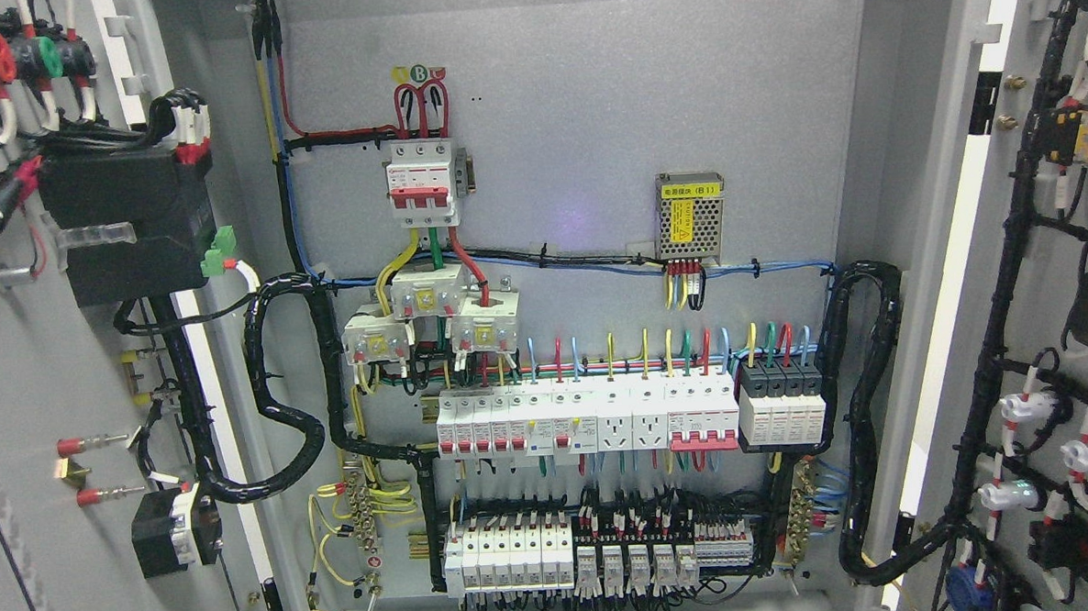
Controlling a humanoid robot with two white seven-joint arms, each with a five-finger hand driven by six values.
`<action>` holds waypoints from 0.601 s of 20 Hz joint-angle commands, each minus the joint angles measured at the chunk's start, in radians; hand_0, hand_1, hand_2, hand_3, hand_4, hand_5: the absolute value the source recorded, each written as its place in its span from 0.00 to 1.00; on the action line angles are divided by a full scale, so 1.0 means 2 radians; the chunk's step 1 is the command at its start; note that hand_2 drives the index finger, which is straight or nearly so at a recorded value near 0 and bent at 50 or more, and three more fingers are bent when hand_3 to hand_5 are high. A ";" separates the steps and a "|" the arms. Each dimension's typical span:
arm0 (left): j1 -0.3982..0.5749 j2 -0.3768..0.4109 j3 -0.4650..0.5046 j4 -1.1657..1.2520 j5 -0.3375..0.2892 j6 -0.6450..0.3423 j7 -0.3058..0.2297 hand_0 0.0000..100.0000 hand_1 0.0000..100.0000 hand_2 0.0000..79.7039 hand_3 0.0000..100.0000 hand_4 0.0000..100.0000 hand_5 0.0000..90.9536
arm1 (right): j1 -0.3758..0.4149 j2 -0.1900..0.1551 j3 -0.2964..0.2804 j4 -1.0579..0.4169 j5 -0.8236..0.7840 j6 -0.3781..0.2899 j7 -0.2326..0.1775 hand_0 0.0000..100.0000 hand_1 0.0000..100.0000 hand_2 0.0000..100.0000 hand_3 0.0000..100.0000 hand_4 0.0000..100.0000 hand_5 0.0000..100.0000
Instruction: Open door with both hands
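**Mia:** Doors are both swung wide open, look! The left door (14,365) is folded back at the left side, and the right door (1050,320) is folded back at the right side. We see their inside faces.

**Ben:** Where are the robot's hands?

**Mia:** I can't see any. No left hand, no right hand, no arms. So I can't tell if the fingers are spread or curled.

**Ben:** Why are the doors pushed so far back?

**Mia:** I think it is so the whole inside of the cabinet (571,93) can be seen. Nothing hides the grey back panel. There is a red and white main breaker (421,184) up high, a small metal power box (690,215) to its right, and a long row of white breakers (586,420) lower down.

**Ben:** And the fat black hoses?

**Mia:** Those are cable bundles. One black cable loop (281,390) bends from the left door into the cabinet, and another black loop (866,420) goes to the right door. I guess they are loose and curvy so the doors can swing without pulling the wires.

**Ben:** Is there room to move?

**Mia:** The middle is wide open between the two door edges. But the doors carry parts that stick out, like the black box (127,223) on the left one, so the sides are crowded.

**Ben:** So is the job done?

**Mia:** It looks done to me.
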 commanded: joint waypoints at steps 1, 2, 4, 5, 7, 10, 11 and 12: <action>0.001 -0.002 0.031 0.001 0.014 -0.135 -0.001 0.00 0.00 0.00 0.00 0.03 0.00 | 0.015 0.002 -0.039 0.002 -0.009 -0.001 0.001 0.11 0.00 0.00 0.00 0.00 0.00; 0.002 -0.002 0.032 0.001 0.015 -0.135 0.000 0.00 0.00 0.00 0.00 0.03 0.00 | 0.015 0.002 -0.041 0.002 -0.009 -0.001 0.001 0.11 0.00 0.00 0.00 0.00 0.00; 0.005 0.001 0.040 0.001 0.024 -0.135 0.000 0.00 0.00 0.00 0.00 0.03 0.00 | 0.016 0.002 -0.044 0.002 -0.009 -0.002 0.001 0.11 0.00 0.00 0.00 0.00 0.00; 0.010 0.002 0.045 0.001 0.029 -0.135 -0.001 0.00 0.00 0.00 0.00 0.03 0.00 | 0.016 0.002 -0.045 0.002 -0.009 -0.001 0.001 0.11 0.00 0.00 0.00 0.00 0.00; 0.016 0.005 0.059 0.001 0.040 -0.135 -0.001 0.00 0.00 0.00 0.00 0.03 0.00 | 0.016 0.001 -0.049 0.002 -0.009 -0.001 0.001 0.11 0.00 0.00 0.00 0.00 0.00; 0.021 0.008 0.086 0.001 0.061 -0.135 -0.002 0.00 0.00 0.00 0.00 0.03 0.00 | 0.016 0.001 -0.053 0.002 -0.009 -0.001 0.001 0.11 0.00 0.00 0.00 0.00 0.00; 0.021 0.013 0.095 0.001 0.067 -0.135 -0.002 0.00 0.00 0.00 0.00 0.03 0.00 | 0.017 0.001 -0.056 0.002 -0.009 -0.001 0.001 0.11 0.00 0.00 0.00 0.00 0.00; 0.021 0.020 0.104 0.001 0.077 -0.134 -0.002 0.00 0.00 0.00 0.00 0.03 0.00 | 0.017 0.002 -0.059 0.003 -0.009 -0.001 0.001 0.11 0.00 0.00 0.00 0.00 0.00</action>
